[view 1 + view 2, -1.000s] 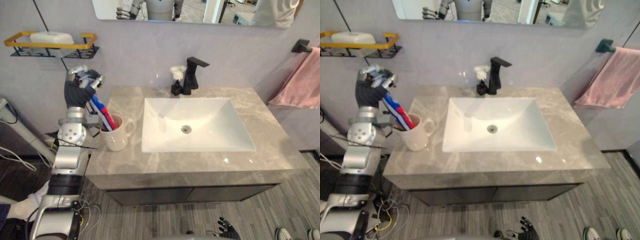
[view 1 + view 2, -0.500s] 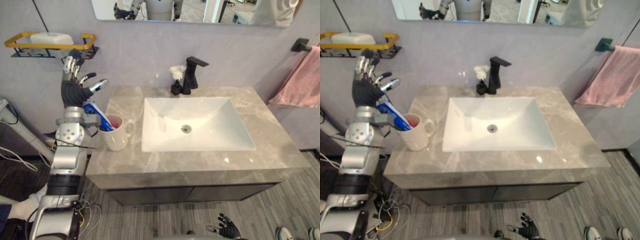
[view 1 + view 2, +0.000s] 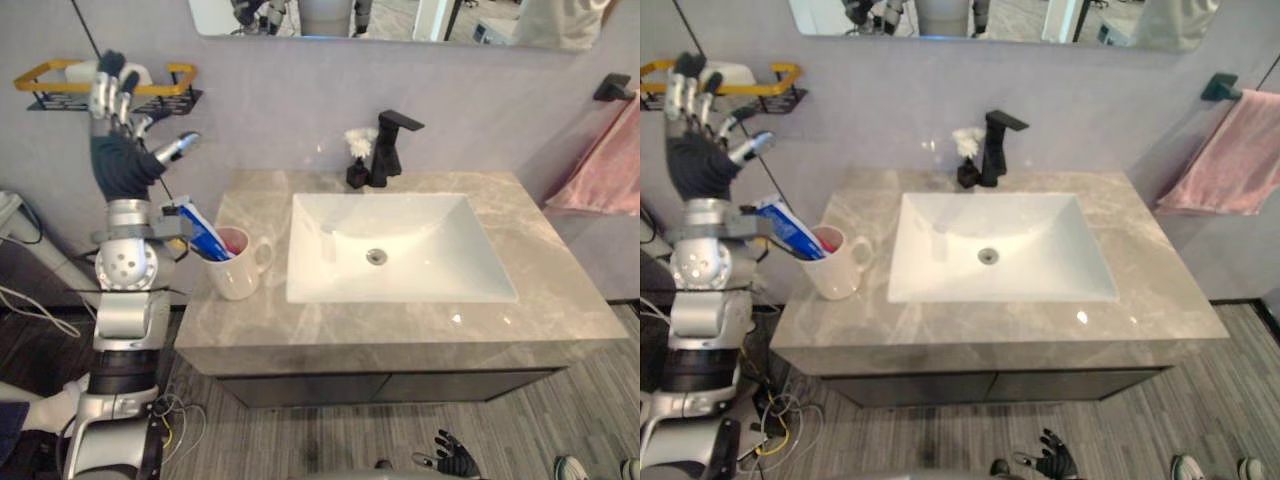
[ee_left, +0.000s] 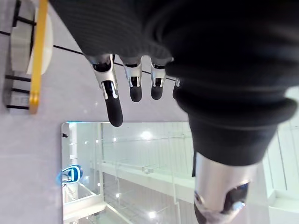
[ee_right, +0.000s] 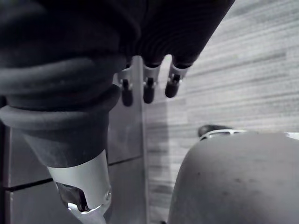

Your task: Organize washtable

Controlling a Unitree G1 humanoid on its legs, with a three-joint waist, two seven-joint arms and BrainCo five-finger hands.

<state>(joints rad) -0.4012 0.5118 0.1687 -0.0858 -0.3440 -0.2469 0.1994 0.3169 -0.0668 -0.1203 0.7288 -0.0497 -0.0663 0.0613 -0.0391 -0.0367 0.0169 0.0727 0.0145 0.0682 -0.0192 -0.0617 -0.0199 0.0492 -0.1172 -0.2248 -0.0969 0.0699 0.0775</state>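
Right hand (image 3: 455, 462) low, below the sink's front edge, fingers loosely straight, holding nothing. Grey veined stone tabletop (image 3: 565, 300) surrounds rectangular white sink (image 3: 400, 250). Just left of sink: glossy white mug (image 3: 238, 275), blue-red-white toothpaste tube (image 3: 203, 230) leaning in it. Farther left of sink, left hand (image 3: 120, 165) raised, fingers (image 4: 113, 105) spread, empty. Behind sink: angular black faucet (image 3: 388, 148).

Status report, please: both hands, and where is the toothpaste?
Left hand open, empty, raised near wall shelf. Right hand open, low by the floor. Toothpaste tube leaning in mug, left of sink.
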